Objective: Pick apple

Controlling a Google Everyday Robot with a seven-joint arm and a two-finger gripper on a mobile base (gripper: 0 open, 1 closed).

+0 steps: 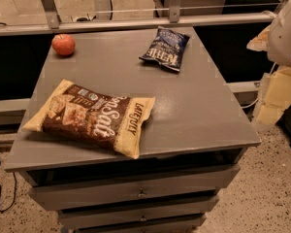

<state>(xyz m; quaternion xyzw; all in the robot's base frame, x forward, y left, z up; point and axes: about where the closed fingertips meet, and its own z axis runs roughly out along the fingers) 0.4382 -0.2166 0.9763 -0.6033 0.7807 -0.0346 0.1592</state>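
The apple is small, round and red-orange. It sits at the far left corner of the grey table top. A white rounded part of my arm shows at the upper right edge, off the table's right side and far from the apple. My gripper itself is in view, open.
A brown and yellow chip bag lies near the front left, overhanging the front edge. A dark blue chip bag lies at the far middle. A metal rail runs behind the table. Drawers sit under the top. Yellowish parts of my arm show at the right.
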